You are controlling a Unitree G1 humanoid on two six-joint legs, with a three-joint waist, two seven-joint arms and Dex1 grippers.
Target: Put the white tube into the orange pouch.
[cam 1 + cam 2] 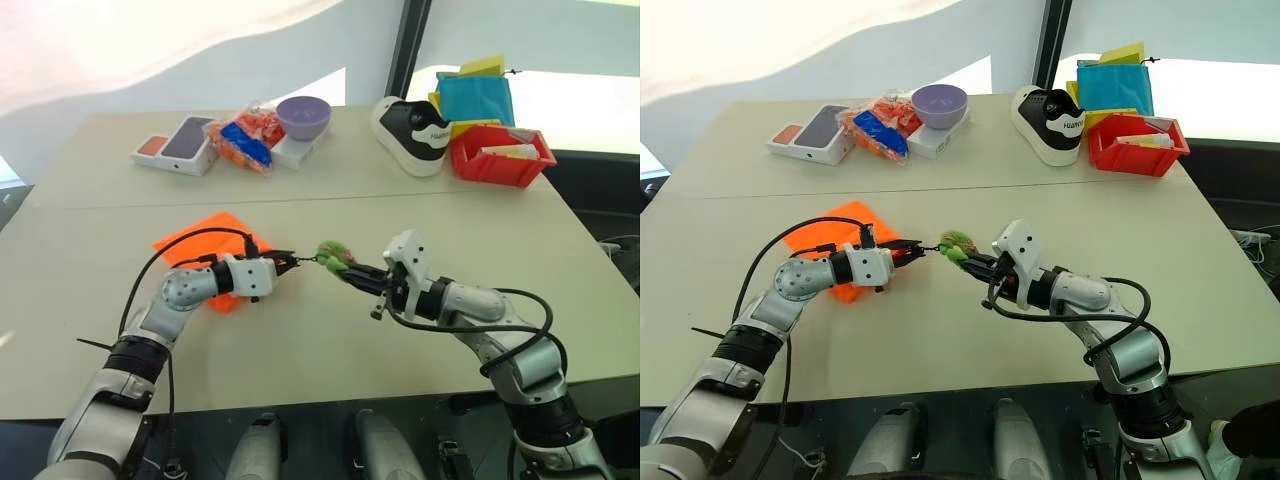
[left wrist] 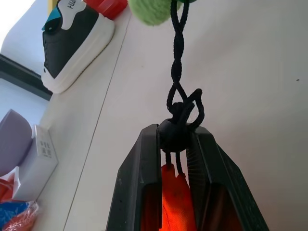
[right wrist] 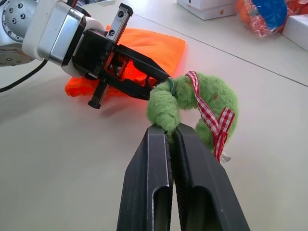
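Left wrist view: fingers (image 2: pixel 180 159) pinching cord toggle (image 2: pixel 174 135)

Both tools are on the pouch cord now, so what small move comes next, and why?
Probably draw the two tools slowly apart to tighten the pouch mouth. The left tool is shut on the black cord stopper at the neck of the orange pouch, and the right tool pinches the green tassel at the cord's end. The pouch looks flat and closed.

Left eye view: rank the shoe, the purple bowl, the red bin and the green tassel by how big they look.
1. Red bin
2. Shoe, close to the bin; unsure between them
3. Purple bowl
4. Green tassel, smallest despite being nearest the camera
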